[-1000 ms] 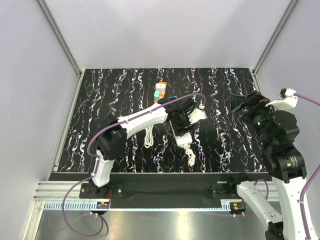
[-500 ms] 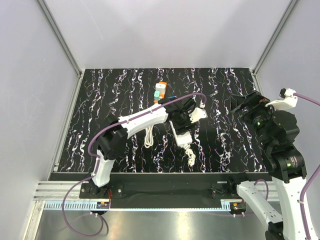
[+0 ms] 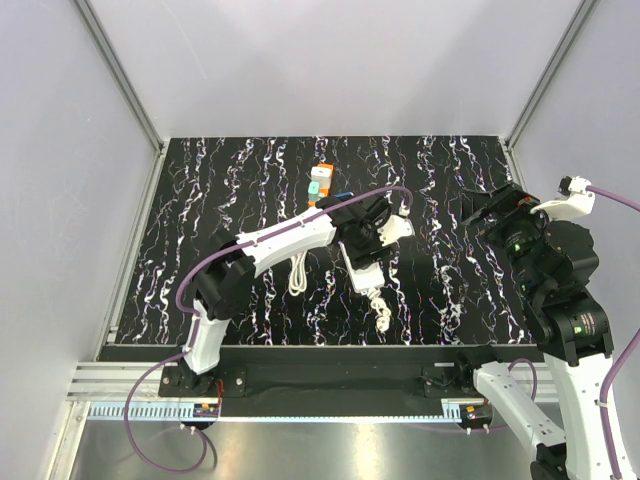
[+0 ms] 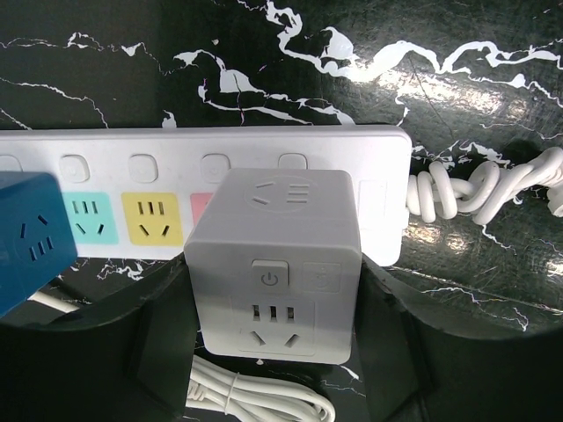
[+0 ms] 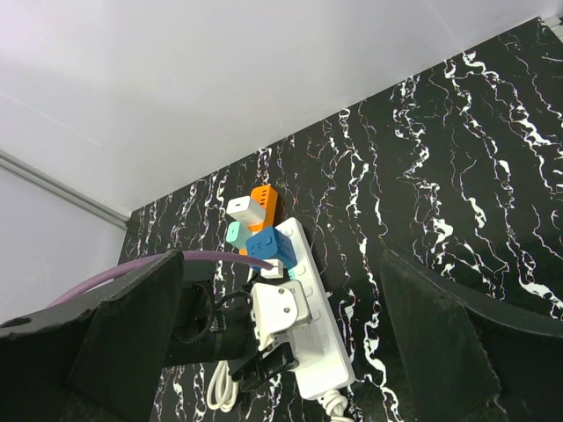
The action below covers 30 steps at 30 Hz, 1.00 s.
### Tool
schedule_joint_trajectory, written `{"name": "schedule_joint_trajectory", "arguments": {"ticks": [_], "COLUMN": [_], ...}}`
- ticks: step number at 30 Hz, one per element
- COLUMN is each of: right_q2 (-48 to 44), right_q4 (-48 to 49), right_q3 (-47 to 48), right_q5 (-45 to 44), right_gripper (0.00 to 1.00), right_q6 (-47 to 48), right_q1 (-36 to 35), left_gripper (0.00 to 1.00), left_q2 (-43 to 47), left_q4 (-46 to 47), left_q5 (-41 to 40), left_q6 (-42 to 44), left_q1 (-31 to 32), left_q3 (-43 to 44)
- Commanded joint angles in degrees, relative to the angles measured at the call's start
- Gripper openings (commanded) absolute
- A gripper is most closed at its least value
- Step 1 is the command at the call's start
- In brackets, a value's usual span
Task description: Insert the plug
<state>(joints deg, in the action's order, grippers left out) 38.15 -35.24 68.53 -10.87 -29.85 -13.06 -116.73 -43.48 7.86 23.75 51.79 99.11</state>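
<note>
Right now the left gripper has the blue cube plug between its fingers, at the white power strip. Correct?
Not quite. The left wrist view shows the left gripper with a white cube adapter between its fingers, at the white power strip. The blue cube plug is outside the grip, at the left edge of that view.

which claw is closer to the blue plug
Left. The left claw grips the white adapter on the power strip, right beside the blue plug; the right claw hangs open far to its right.
</note>
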Motion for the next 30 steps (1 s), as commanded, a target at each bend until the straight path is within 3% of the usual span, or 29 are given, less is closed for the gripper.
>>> {"name": "schedule_joint_trajectory", "arguments": {"ticks": [1, 30], "right_q2": [0.0, -0.5], "right_q4": [1.1, 1.1], "right_q3": [0.1, 0.2], "right_q5": [0.3, 0.6], "right_gripper": [1.00, 1.00], "right_q6": [0.8, 1.3], "right_q1": [0.1, 0.1], "left_gripper": [0.00, 0.00], "left_q2": [2.0, 0.1], "left_q4": [-2.9, -6.1], "left_q5": [-3.2, 0.9], "left_q6": [0.9, 0.4], "left_q1": [-0.5, -0.5], "left_q3": [-0.6, 2.8]}}
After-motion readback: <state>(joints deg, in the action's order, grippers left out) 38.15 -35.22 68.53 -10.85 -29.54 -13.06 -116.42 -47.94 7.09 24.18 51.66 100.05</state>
